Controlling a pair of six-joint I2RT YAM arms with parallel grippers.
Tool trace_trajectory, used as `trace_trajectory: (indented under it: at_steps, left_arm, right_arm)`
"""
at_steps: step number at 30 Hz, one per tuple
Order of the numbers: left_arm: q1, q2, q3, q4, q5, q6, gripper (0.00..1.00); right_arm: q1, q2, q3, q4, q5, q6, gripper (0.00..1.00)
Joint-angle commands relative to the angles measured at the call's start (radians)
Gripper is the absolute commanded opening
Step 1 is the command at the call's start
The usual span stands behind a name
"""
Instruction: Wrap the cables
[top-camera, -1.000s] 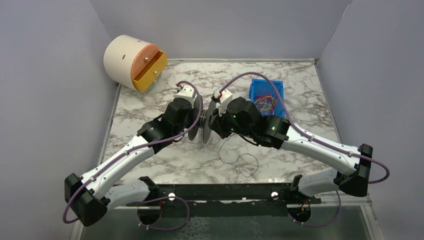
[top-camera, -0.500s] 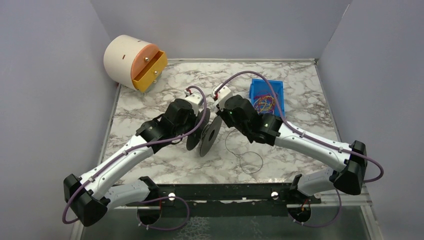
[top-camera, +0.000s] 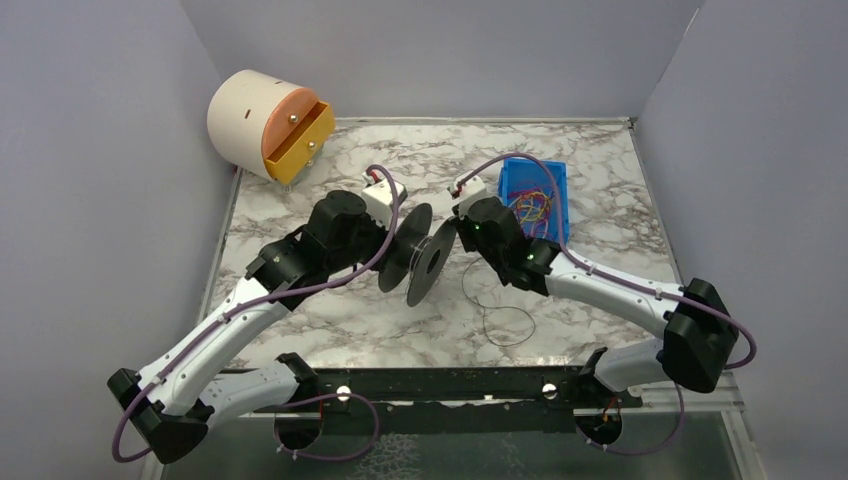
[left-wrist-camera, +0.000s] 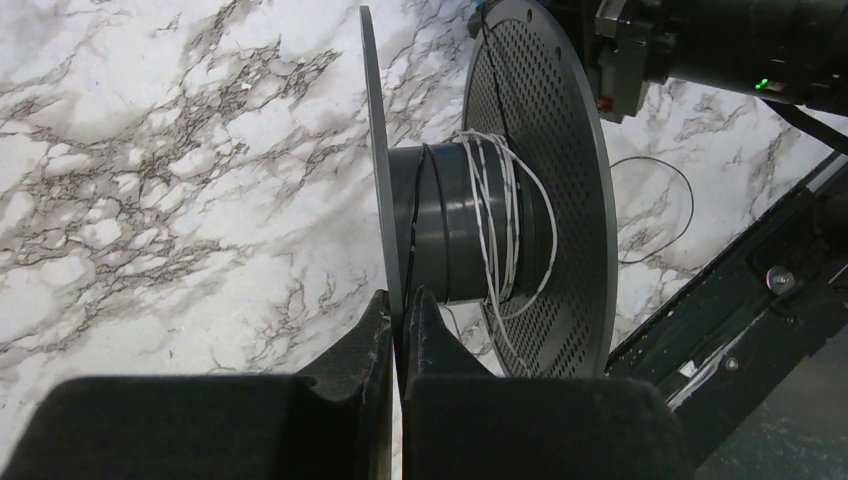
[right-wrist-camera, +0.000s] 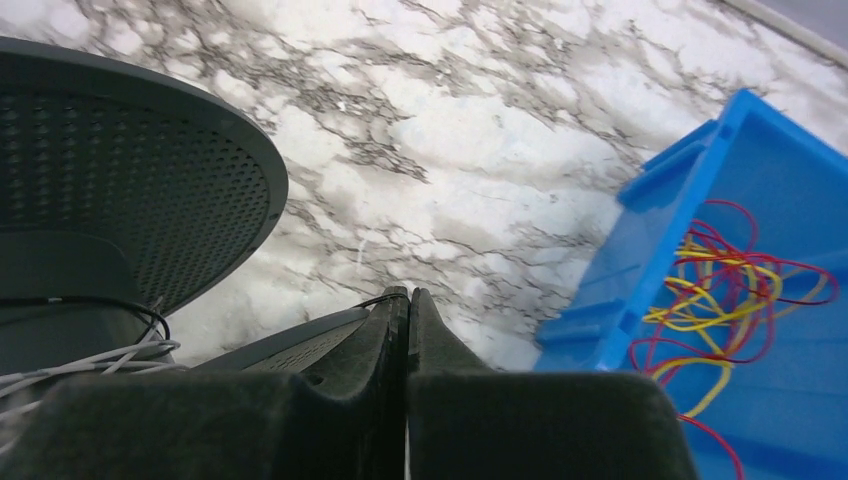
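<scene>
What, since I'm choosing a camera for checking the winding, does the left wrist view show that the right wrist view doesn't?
Only left wrist: the left gripper shut on the near disc rim of the spool, a loose loop of the black cable on the marble table, and the base rail.
Only right wrist: the blue bin holding red and yellow cables, and the right gripper shut, apparently pinching the black cable.
Both: the spool's perforated disc, the white wire wound on it, the table.
</scene>
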Motion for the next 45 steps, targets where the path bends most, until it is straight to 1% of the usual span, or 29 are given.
trace_trajectory:
  at_steps: [1,6,11,20,24,28,30,34,38,40,43,45]
  left_arm:
    - [-0.002,-0.048,0.077,-0.060,0.123,0.027,0.00]
    - [-0.001,-0.045,0.116,-0.078,0.173,0.029,0.00]
    - [-0.002,-0.039,0.143,-0.092,0.201,0.035,0.00]
    - [-0.002,-0.025,0.199,-0.099,0.241,0.034,0.00]
    - [-0.001,-0.021,0.236,-0.114,0.221,0.035,0.00]
    - [-0.001,-0.021,0.257,-0.121,0.182,0.026,0.00]
    - [-0.002,-0.024,0.291,-0.120,0.172,0.019,0.00]
    - [-0.001,-0.018,0.326,-0.120,0.184,0.011,0.00]
    - [-0.001,-0.020,0.356,-0.120,0.173,-0.002,0.00]
    - [-0.002,-0.020,0.370,-0.116,0.144,-0.019,0.00]
    - [-0.001,-0.025,0.384,-0.100,0.070,-0.050,0.00]
    - [-0.002,-0.031,0.384,-0.083,-0.003,-0.072,0.00]
  right_arm:
    - [-0.056,-0.019,-0.084,0.176,-0.031,0.085,0.05]
    - [-0.084,-0.025,-0.180,0.313,-0.091,0.143,0.07]
    - [-0.134,-0.022,-0.257,0.426,-0.185,0.210,0.09]
    - [-0.161,0.013,-0.315,0.584,-0.288,0.278,0.20]
    - [-0.175,0.008,-0.358,0.659,-0.340,0.311,0.26]
    - [-0.187,-0.009,-0.403,0.715,-0.386,0.335,0.30]
    - [-0.193,-0.012,-0.425,0.740,-0.407,0.348,0.31]
    - [-0.198,-0.010,-0.443,0.764,-0.425,0.369,0.33]
    - [-0.200,-0.007,-0.460,0.786,-0.444,0.379,0.29]
    - [-0.201,-0.001,-0.468,0.791,-0.465,0.388,0.21]
    - [-0.201,0.004,-0.487,0.798,-0.497,0.395,0.02]
    - [-0.201,0.003,-0.507,0.806,-0.519,0.396,0.01]
